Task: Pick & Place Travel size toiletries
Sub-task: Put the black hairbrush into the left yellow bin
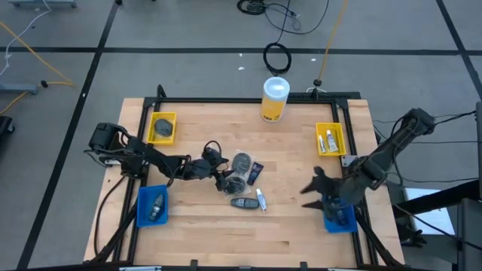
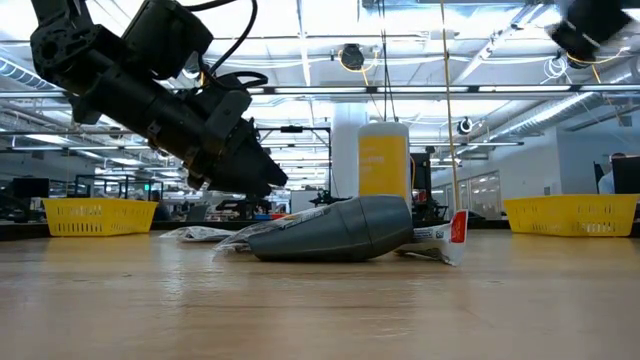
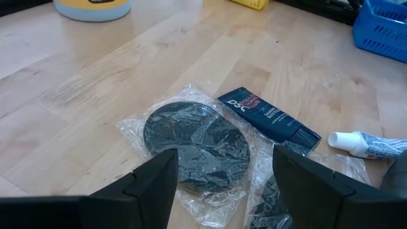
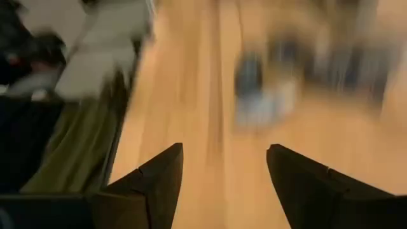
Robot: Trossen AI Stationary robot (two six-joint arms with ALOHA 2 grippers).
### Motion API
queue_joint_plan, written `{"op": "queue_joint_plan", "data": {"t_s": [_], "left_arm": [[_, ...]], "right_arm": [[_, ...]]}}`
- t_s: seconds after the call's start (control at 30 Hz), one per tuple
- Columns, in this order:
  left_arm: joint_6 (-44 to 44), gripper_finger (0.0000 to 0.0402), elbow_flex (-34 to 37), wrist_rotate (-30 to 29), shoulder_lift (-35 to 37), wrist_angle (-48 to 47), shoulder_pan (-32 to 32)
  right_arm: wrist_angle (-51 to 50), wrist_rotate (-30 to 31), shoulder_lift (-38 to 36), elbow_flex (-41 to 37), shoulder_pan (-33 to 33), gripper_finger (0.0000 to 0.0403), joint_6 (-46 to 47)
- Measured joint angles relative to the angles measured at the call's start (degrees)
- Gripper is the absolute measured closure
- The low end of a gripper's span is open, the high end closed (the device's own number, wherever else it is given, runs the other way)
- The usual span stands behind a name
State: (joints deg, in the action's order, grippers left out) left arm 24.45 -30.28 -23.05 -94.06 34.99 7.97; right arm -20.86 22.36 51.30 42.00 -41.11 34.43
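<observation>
The loose toiletries lie flat mid-table: a dark grey disc in clear wrap (image 3: 194, 143) (image 1: 242, 162), a second wrapped disc (image 1: 236, 181), a dark blue sachet (image 3: 270, 116) (image 1: 256, 172), a dark grey bottle (image 1: 242, 202) (image 2: 340, 230) on its side, and a white tube (image 1: 261, 199) (image 3: 365, 144). My left gripper (image 1: 222, 167) (image 3: 222, 159) hovers open just left of the pile, slanting down, its fingers standing either side of the nearer disc without touching it. My right gripper (image 1: 312, 188) (image 4: 224, 152) is open and empty, raised beside the right blue bin (image 1: 339, 216).
A yellow cylinder container (image 1: 275, 98) stands at the far edge. Yellow bins hold a disc at far left (image 1: 162, 128) and tubes at far right (image 1: 330, 139). The left blue bin (image 1: 153, 205) holds a dark bottle. Bare wood lies along the near edge.
</observation>
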Motion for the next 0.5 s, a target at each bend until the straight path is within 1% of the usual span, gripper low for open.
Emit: {"op": "queue_joint_plan", "data": {"t_s": [0.07, 0.13, 0.2, 0.27, 0.37, 0.5], "left_arm": [[0.0, 0.0153, 0.0, 0.0, 0.0, 0.36, -0.01], [-0.07, 0.0151, 0.0, 0.02, 0.0, 0.96, 0.0], [-0.42, 0.0147, 0.0, 0.18, 0.0, 1.35, -0.01], [-0.44, 0.0144, 0.0, 0.51, 0.0, 1.62, 0.0], [-0.57, 0.0142, 0.0, 0.55, 0.0, 1.74, 0.04], [-2.97, 0.015, 0.0, 1.61, 0.0, 4.76, 0.09]], "right_arm": [[9.39, 3.67, 1.48, 0.0, 1.57, 0.0188, -12.01], [19.31, 6.44, 3.18, -0.95, 2.78, 0.019, -22.11], [29.94, 8.42, 5.2, -3.01, 4.03, 0.0192, -31.23], [40.25, 9.64, 7.3, -6.2, 5.45, 0.0193, -38.37], [54.57, 10.75, 9.85, -11.25, 7.75, 0.0193, -44.19], [67.52, 10.59, 11.74, -18.79, 10.93, 0.0193, -47.26]]}}
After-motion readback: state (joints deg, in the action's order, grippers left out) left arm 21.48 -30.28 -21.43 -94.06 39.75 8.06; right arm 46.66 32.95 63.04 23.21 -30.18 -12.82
